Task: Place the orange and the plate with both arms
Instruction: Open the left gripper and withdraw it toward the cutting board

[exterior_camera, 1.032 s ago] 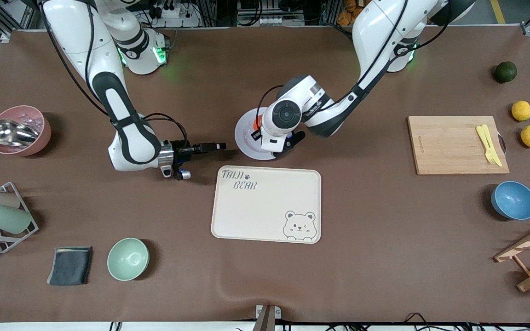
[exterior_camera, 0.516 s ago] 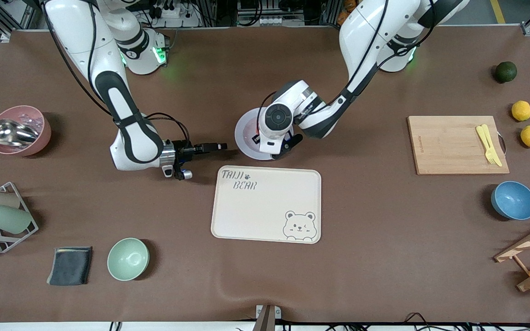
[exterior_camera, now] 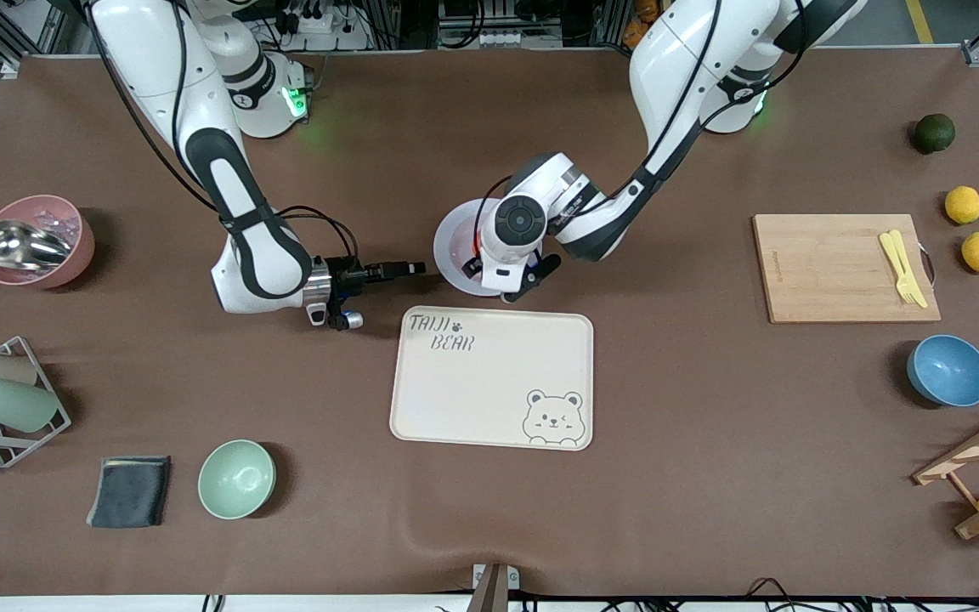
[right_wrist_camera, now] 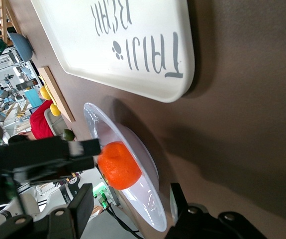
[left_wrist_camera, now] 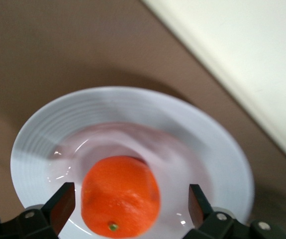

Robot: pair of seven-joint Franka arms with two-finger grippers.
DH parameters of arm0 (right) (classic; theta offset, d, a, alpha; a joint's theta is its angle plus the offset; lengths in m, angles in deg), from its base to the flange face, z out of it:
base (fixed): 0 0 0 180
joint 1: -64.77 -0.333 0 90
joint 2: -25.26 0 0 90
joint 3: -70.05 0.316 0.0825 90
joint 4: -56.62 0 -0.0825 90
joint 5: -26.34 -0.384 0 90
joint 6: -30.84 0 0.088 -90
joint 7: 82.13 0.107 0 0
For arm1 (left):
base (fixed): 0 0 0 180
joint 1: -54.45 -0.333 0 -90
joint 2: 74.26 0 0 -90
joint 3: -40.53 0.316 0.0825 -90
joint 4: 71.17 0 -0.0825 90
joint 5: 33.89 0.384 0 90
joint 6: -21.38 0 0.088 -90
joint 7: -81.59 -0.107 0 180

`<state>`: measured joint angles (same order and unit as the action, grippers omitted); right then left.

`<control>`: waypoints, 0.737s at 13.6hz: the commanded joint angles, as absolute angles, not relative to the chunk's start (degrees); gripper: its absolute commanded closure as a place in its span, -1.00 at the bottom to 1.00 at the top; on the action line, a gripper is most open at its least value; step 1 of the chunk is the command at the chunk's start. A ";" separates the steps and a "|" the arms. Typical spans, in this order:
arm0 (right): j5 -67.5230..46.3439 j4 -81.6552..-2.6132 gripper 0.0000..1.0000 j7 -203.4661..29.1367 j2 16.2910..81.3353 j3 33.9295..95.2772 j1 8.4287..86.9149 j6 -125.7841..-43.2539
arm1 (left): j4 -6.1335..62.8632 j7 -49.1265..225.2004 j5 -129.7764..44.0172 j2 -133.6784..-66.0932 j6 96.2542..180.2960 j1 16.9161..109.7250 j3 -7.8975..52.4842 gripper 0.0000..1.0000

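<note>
The orange (left_wrist_camera: pixel 120 196) lies on the pale plate (left_wrist_camera: pixel 133 107), which rests on the table just farther from the front camera than the cream bear tray. My left gripper (left_wrist_camera: pixel 131 196) hangs over the plate (exterior_camera: pixel 451 246), open, one finger on each side of the orange and neither touching it. In the front view the left hand (exterior_camera: pixel 498 268) covers most of the orange (exterior_camera: pixel 475 241). My right gripper (exterior_camera: pixel 409 269) is low beside the plate, toward the right arm's end, open and a little short of the rim. Its wrist view shows the orange (right_wrist_camera: pixel 119 165) and plate (right_wrist_camera: pixel 145 196) beyond its fingers (right_wrist_camera: pixel 80 204).
The bear tray (exterior_camera: pixel 489 378) lies close to both grippers. Toward the left arm's end are a cutting board (exterior_camera: pixel 829 268) with a yellow fork, two lemons (exterior_camera: pixel 963 205), a dark green fruit (exterior_camera: pixel 934 133) and a blue bowl (exterior_camera: pixel 948 371). A green bowl (exterior_camera: pixel 236 478), pink bowl (exterior_camera: pixel 35 240) and cup rack sit toward the right arm's end.
My left gripper has opened and let the orange go onto the plate. My right gripper has edged a little closer to the plate's rim.
</note>
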<state>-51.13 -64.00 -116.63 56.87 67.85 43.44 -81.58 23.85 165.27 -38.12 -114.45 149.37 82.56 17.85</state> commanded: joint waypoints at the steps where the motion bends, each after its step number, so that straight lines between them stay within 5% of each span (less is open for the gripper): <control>1: -51.35 -64.58 -0.40 -115.71 56.20 68.03 42.01 -83.41 | 24.45 166.31 -38.19 -106.63 145.06 80.21 18.21 -1.00; 10: -54.95 -64.66 -0.36 -117.11 56.81 68.03 38.32 -85.97 | 24.19 144.56 -38.19 -85.27 129.23 61.24 18.12 -1.00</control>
